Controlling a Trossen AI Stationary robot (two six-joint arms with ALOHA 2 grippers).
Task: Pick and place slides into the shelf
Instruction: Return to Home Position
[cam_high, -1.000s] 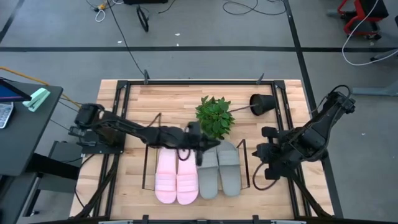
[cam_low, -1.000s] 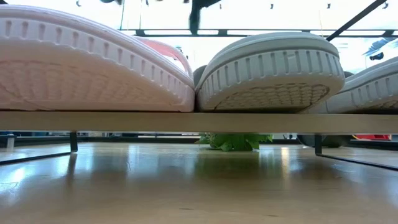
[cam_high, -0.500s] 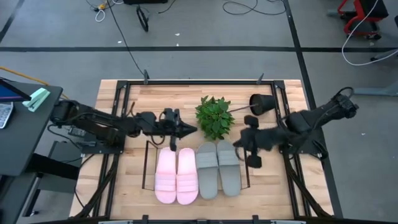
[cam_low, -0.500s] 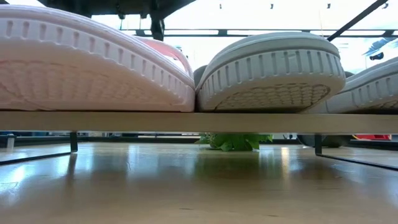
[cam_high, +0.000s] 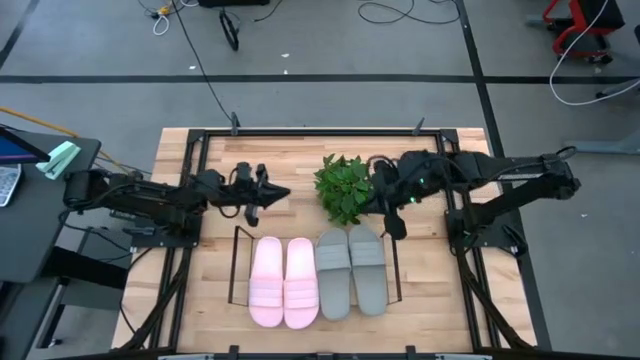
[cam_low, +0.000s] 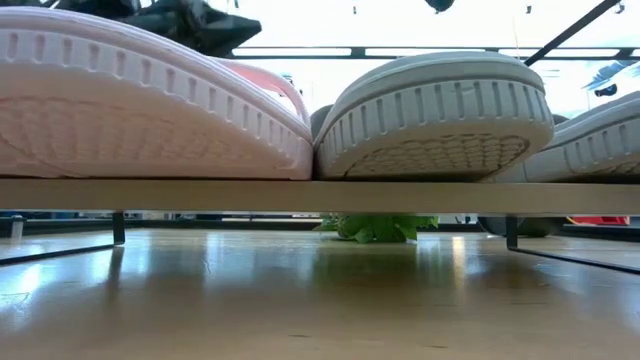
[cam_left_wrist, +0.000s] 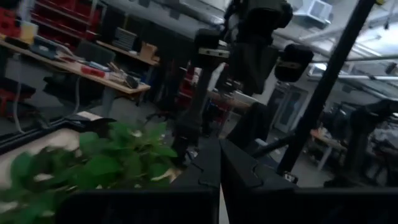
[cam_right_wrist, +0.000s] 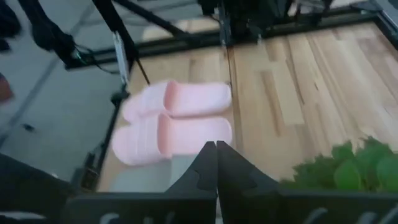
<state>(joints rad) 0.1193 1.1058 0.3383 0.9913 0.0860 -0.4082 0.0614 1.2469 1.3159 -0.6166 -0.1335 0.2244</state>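
All the slides lie side by side on the shelf (cam_high: 237, 262): the pink pair (cam_high: 285, 283) on the left, toes toward the near edge, the grey pair (cam_high: 352, 270) on the right, toes toward the far edge. In the low view a pink sole (cam_low: 150, 100) and grey soles (cam_low: 440, 110) rest on the shelf's front bar (cam_low: 320, 195). My left gripper (cam_high: 280, 192) hangs shut and empty beyond the pink pair, left of the plant; its fingers (cam_left_wrist: 205, 177) meet. My right gripper (cam_high: 388, 212) is shut and empty beside the plant's right side, beyond the grey pair; its fingers (cam_right_wrist: 208, 162) are together.
A green leafy plant (cam_high: 345, 188) stands on the table just beyond the shelf, between the two grippers. The big black frame (cam_high: 320, 132) edges the table. Bare wood (cam_high: 290, 160) lies beyond the left gripper. A side table (cam_high: 40, 200) stands to the left.
My left gripper has drawn back from above the slides, moving toward the table's left and far edges. My right arm has swung from the right near side toward the far edge and leftward, up to the plant. The slides have stayed put on the shelf.
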